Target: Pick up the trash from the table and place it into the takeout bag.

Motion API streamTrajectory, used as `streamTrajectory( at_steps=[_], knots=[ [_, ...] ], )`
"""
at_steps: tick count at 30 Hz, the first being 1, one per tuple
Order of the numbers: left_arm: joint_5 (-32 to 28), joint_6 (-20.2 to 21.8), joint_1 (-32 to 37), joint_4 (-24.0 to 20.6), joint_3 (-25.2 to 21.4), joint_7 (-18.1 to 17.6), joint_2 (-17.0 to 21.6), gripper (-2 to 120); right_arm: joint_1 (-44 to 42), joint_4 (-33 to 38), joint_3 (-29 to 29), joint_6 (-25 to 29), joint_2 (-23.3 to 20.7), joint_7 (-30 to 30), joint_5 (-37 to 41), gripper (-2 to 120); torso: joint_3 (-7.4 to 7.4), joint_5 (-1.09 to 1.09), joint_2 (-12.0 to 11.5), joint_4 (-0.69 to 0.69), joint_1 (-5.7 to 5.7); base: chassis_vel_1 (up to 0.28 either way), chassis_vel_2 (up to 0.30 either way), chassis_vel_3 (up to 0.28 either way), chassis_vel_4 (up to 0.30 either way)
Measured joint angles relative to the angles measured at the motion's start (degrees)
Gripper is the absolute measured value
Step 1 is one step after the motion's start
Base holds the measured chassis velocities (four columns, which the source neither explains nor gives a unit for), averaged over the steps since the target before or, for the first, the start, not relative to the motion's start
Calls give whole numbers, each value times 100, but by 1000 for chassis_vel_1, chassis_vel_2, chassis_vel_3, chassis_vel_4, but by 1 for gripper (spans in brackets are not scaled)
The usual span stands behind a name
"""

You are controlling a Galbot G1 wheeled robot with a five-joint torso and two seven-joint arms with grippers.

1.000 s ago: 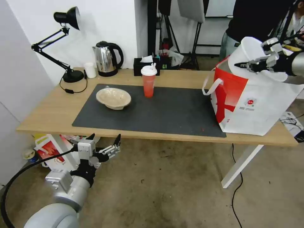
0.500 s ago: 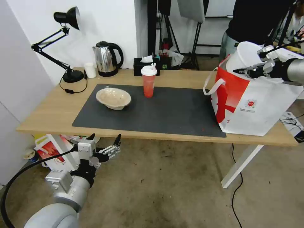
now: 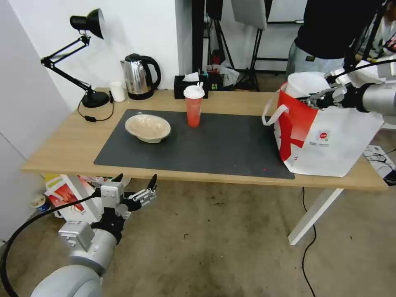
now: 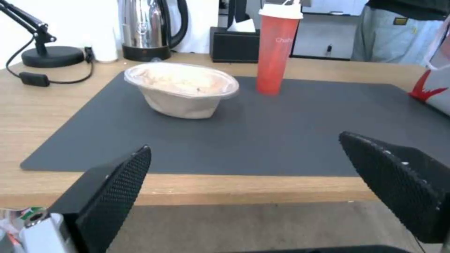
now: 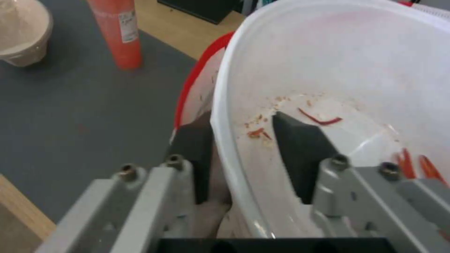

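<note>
My right gripper (image 3: pixel 312 99) is opening on the rim of the large white bowl (image 3: pixel 305 84), which sits low in the mouth of the takeout bag (image 3: pixel 330 136) at the table's (image 3: pixel 62 144) right end. In the right wrist view the gripper (image 5: pixel 241 128) has one finger inside and one outside the bowl's (image 5: pixel 351 70) wall, and red residue shows inside. The red cup (image 3: pixel 193 108) and the beige bowl (image 3: pixel 148 128) stand on the dark mat (image 3: pixel 214 144). My left gripper (image 3: pixel 134 187) hangs open in front of the table's front edge, facing the beige bowl (image 4: pixel 182 88) and red cup (image 4: pixel 276 45).
A desk lamp (image 3: pixel 82 53), a kettle (image 3: pixel 140 76), a small white cup (image 3: pixel 117 90) and a black tissue box (image 3: pixel 189 84) line the table's back edge. A person (image 3: pixel 330 33) stands behind the bag. A smaller printed bag (image 3: pixel 66 194) lies on the floor.
My right gripper has come down with the white bowl, from above the takeout bag into its mouth. The left arm has not moved.
</note>
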Motion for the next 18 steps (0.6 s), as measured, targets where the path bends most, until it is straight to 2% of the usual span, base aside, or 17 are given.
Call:
streamTrajectory(
  at_steps=[1, 4, 6, 9, 11, 12, 15, 16, 18],
  knots=[
    [0, 0, 1, 0, 0, 0, -7, 100, 2, 5, -16, 0, 7, 31, 0, 43, 0, 0, 0, 0, 0, 0, 0, 0, 0],
    [4, 0, 2, 0, 2, -2, -19, 100, 5, 6, -29, -1, 14, 56, -1, 49, 0, 0, 0, 0, 0, 0, 0, 0, 0],
    [9, -1, 3, 0, 6, -3, -32, 100, 7, 9, -47, -2, 24, 84, -1, 60, 0, 1, 0, 0, 0, 0, 0, 0, 0],
    [12, -1, 7, 0, 6, -5, -37, 100, 6, 9, -57, -2, 29, 95, -1, 66, 0, 0, 0, 0, 0, 0, 0, 0, 0],
    [14, -1, 16, -9, 1, -8, -36, 100, 16, -2, -63, -5, 49, 104, -1, 78, 0, 1, 0, 0, 0, 0, 0, 0, 0],
    [14, -1, 16, -9, 1, -8, -36, 100, 16, -2, -63, -5, 49, 104, -1, 78, 0, 1, 0, 0, 0, 0, 0, 0, 0],
    [15, -1, 20, -15, -5, -10, -35, 100, 44, -8, -63, -6, 67, 107, 8, 88, 0, 0, 0, 0, 0, 0, 0, 0, 0],
    [18, -1, 23, -15, -5, -11, -36, 100, 57, -7, -62, -7, 79, 110, 20, 96, 0, 1, 0, 0, 0, 0, 0, 0, 0],
    [19, -1, 25, -15, -5, -11, -38, 100, 62, -6, -52, -8, 87, 113, 36, 98, 0, 1, 0, 0, 0, 0, 0, 0, 0]
  ],
)
